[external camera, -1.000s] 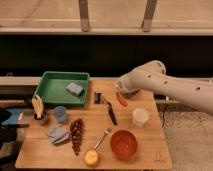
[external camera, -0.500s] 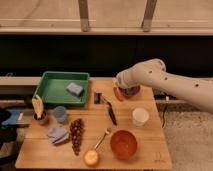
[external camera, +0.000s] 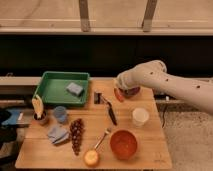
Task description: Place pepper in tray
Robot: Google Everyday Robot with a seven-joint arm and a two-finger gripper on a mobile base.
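We see the gripper (external camera: 120, 90) over the desk (external camera: 156, 146), right of the green tray (external camera: 54, 91), jaws clamped on the red pepper (external camera: 119, 95), whose long axis hangs nearly upright.

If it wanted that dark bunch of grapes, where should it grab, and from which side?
Probably across its narrow middle, straight down from above: the grape bunch lies flat on the table, long but slim. Mind the blue cloth close beside it. The gripper is at the table's back, right of the tray, shut on the pepper.
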